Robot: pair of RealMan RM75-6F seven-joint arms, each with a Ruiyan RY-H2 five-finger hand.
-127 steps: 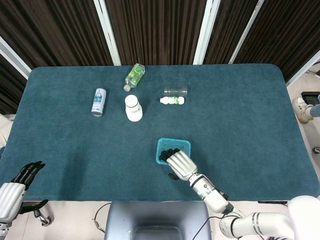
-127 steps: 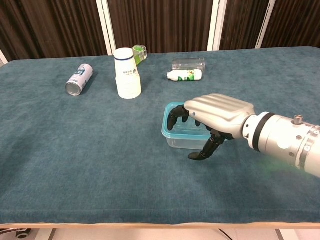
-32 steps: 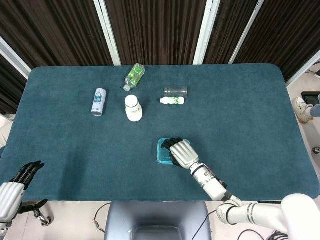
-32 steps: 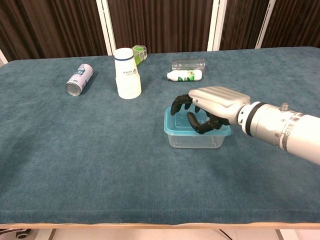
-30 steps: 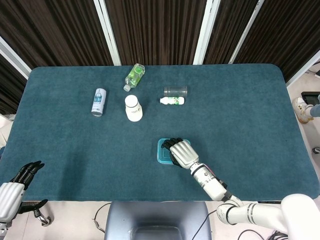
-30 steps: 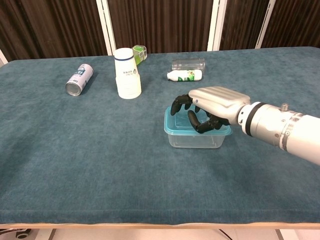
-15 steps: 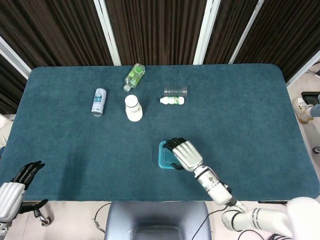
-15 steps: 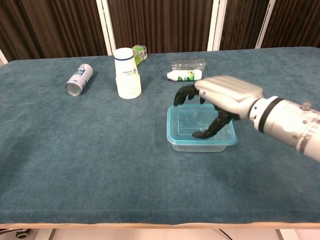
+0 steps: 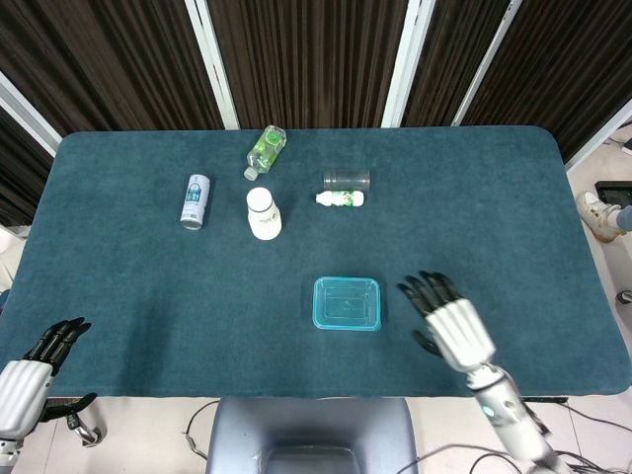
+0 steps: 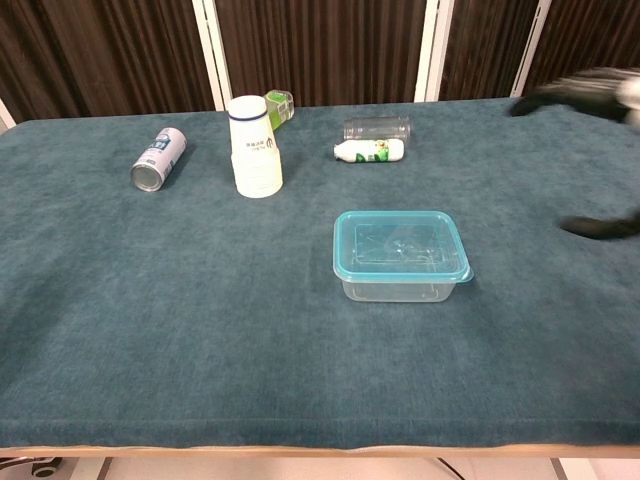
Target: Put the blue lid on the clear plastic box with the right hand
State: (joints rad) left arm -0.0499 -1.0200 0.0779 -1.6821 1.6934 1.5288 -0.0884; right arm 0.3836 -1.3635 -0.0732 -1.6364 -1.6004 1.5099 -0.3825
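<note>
The clear plastic box (image 10: 400, 285) stands near the table's front middle with the blue lid (image 9: 347, 302) (image 10: 400, 246) lying flat on its rim. My right hand (image 9: 449, 322) hovers to the right of the box, apart from it, fingers spread and holding nothing; in the chest view only its blurred dark fingertips (image 10: 598, 227) show at the right edge. My left hand (image 9: 35, 360) rests off the table's front left corner with fingers spread, empty.
At the back stand a white cup (image 9: 263, 213) (image 10: 254, 148), a lying can (image 9: 195, 201) (image 10: 159, 158), a green bottle (image 9: 266, 150), a clear cup on its side (image 9: 347, 180) (image 10: 377, 128) and a small white bottle (image 9: 341, 198) (image 10: 371, 150).
My right hand has let go of the lid and lifted away to the right, off the box. The lid stays on the box. The left hand has not moved.
</note>
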